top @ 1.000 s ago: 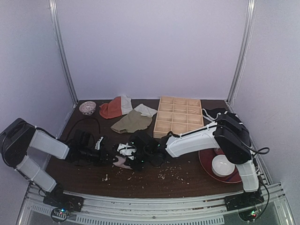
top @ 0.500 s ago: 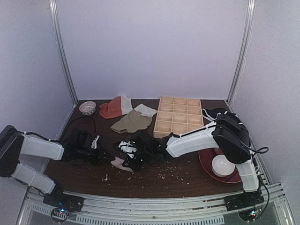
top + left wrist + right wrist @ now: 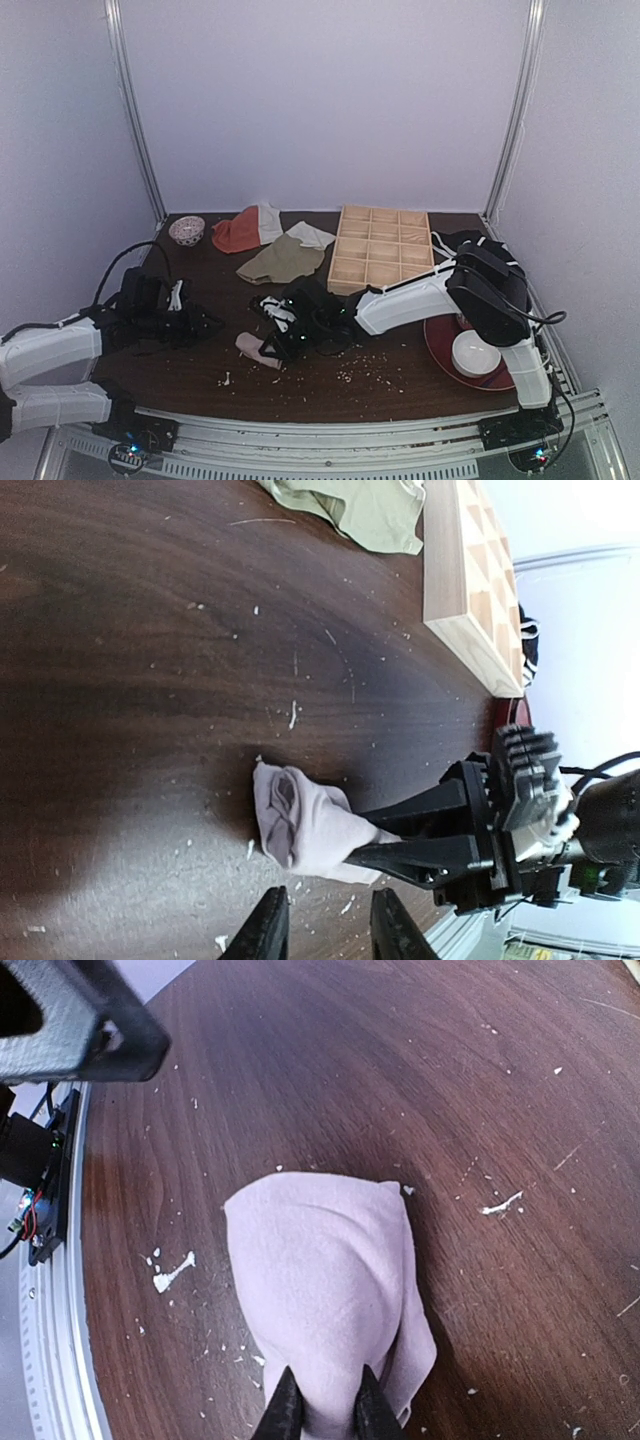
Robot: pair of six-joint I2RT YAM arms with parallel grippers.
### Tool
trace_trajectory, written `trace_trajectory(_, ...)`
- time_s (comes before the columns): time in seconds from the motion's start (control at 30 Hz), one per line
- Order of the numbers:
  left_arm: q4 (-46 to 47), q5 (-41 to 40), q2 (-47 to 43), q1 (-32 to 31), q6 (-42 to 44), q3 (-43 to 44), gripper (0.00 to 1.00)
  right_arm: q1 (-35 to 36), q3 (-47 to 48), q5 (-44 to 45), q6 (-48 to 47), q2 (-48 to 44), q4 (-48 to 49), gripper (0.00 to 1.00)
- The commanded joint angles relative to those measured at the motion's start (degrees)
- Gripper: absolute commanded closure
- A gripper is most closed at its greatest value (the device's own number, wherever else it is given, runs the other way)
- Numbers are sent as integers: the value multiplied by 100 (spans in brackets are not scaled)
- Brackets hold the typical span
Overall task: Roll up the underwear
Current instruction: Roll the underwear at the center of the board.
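I am pinching the underwear (image 3: pixel 320 1270) with my right gripper (image 3: pixel 322 1412) — both fingers (image 3: pixel 283 1410) are clamping one end of the pink bundle, with cloth pressed between them. From above, the underwear (image 3: pixel 255 347) is lying on the table (image 3: pixel 300 395) as a short, tight roll. It is on the near side of the tray (image 3: pixel 375 283), off past the tray's left corner and well apart from it. My right gripper (image 3: pixel 283 338) is reaching in from the tray's side, low over the wood.

My left gripper (image 3: pixel 325 935) is standing open, its two fingers apart with nothing between them, near the roll's free end but not touching it. In its camera the underwear (image 3: pixel 300 825) is showing its folded end, and the right gripper (image 3: pixel 400 842) is gripping the opposite end. From above, my left gripper (image 3: pixel 205 322) is sitting farther left of the tray than the roll.

A green cloth (image 3: pixel 280 260) is lying crumpled just beside the tray's left wall. A red cloth (image 3: pixel 238 233) with a white part is lying farther left of the tray, toward the back. A small bowl (image 3: pixel 187 230) is sitting farther left again. A plate (image 3: pixel 438 350) carrying a white dish (image 3: pixel 475 352) is sitting to the near right of the tray. Crumbs (image 3: pixel 360 365) are lying scattered on the wood in front of the tray.
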Motion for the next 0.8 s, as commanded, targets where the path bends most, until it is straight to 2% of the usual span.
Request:
trace_trajectory(0.0,-197,-83,-586,-13,-730,-417,70,2,27,6,350,337,-476,100)
trace_trajectory(0.1,-344,-220,-908,-217,-1101,-552,70,47,28,163,346,302,-540,100)
trace_trajectory(0.23,-487,-824,-1026,-911,-1677,-521,69,115,38,287,375,307,-577,100)
trace_trajectory(0.3,-298,-982,-926,-1190,-2046,-591,63,129,5,317,417,295,-534,100)
trace_trajectory(0.4,-146,-1292,-807,-1516,-2526,-665,60,155,5,384,474,291,-530,100)
trace_trajectory(0.47,-292,-1587,-786,-1705,-2714,-635,53,175,17,420,494,286,-552,100)
trace_trajectory(0.6,-131,-1786,-612,-1912,-3042,-719,48,190,28,467,504,261,-594,100)
trace_trajectory(0.7,148,-1962,-371,-2066,-3201,-724,36,203,-7,515,530,223,-574,100)
trace_trajectory(0.77,450,-2073,-186,-2120,-3314,-773,36,199,-33,534,550,200,-536,100)
